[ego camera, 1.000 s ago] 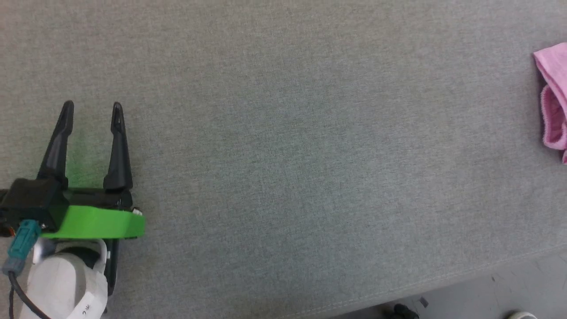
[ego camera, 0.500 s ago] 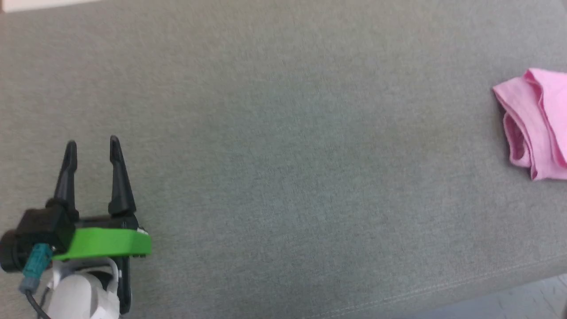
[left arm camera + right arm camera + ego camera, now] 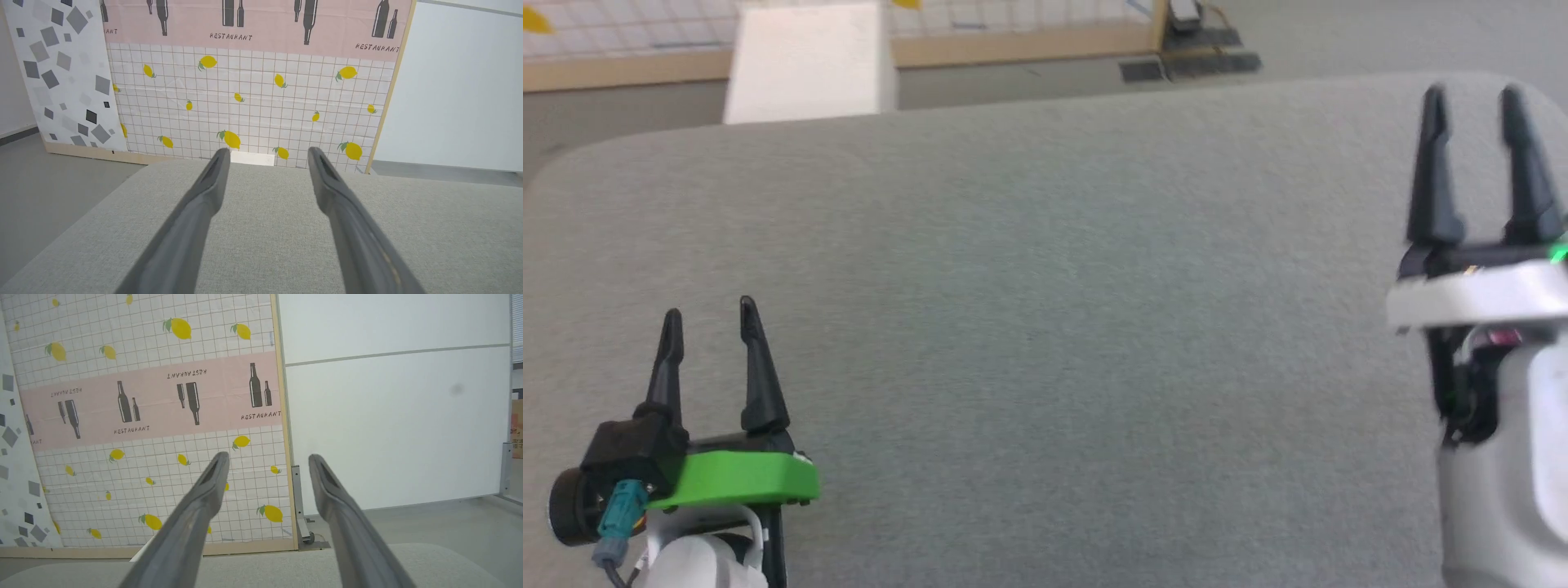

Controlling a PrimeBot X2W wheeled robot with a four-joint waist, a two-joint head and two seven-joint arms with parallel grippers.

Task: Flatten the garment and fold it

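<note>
We look down on a wide grey counter (image 3: 1045, 327) covered in soft cloth, with round corners on its far side. Our left pincer (image 3: 709, 309) hangs over the near left part of it. Its two dark fingers are spread apart, with nothing between them. Our right pincer (image 3: 1472, 90) is over the far right part, spread wide too and holding nothing.

Past the far edge we see a white block (image 3: 805, 61) and a grey floor (image 3: 49, 175). Behind them stands a lemon panel (image 3: 253, 102) with thin grid lines and yellow lemons. Across it runs a pink band (image 3: 261, 24) with dark bottles and the word RESTAURANT. On one side is a panel with grey squares (image 3: 61, 61). On the other side is a plain white wall (image 3: 392, 416).

We cannot tell where the garment is.
</note>
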